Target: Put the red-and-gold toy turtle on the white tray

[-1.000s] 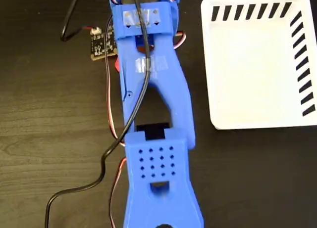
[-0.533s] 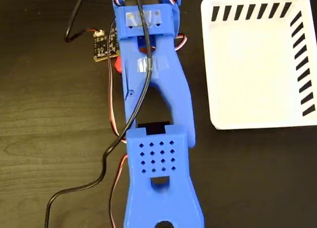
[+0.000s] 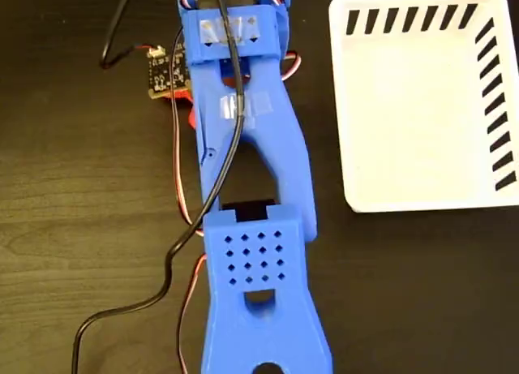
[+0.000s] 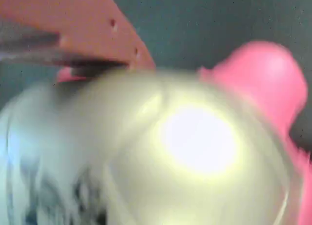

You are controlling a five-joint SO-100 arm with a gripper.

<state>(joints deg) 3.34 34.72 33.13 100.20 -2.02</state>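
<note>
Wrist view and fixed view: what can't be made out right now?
- Turtle, wrist view: blurred, fills the frame; shell print unreadable.
- Turtle, fixed view: only a red sliver shows; the blue arm covers the rest.
- Gripper: hidden under the arm in the fixed view; in the wrist view one orange finger shows, so open or shut cannot be told.
- Tray: right edge cut off by the frame.

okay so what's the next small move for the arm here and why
Probably close the tool on the turtle. Its shell fills the blurred wrist view with a finger right at its edge, while the tray sits empty. Whether it is gripped already cannot be told.
</note>
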